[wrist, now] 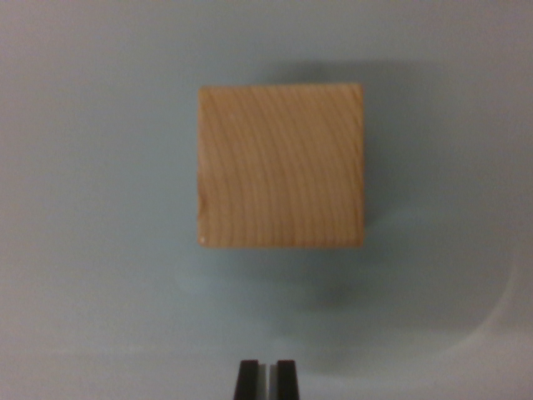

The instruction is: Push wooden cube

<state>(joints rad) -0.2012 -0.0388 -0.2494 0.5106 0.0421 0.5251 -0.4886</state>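
One wooden cube lies in the wrist view, and one tool shows at the bottom edge; nothing else is there to count. The cube sits just above the middle of the picture, seen from straight overhead, so only its top face shows: pale wood with curved grain lines sweeping across it and a small light nick near its lower corner on the wrist view's left. It rests on a plain, pale grey-blue desk, smooth and unmarked, with a soft shadow spilling from the cube toward the wrist view's right and below it; a faint curved lighter band crosses the lower corner on the wrist view's right. The room beyond the desk is out of sight. The cube's edges run square to the picture's edges, and its face is about as wide as it is tall, so no long axis stands out. The tool's two dark fingertips stand nearly pressed together, a thin pale sliver between them, pinching nothing, and they lie below the cube, clearly apart from it.
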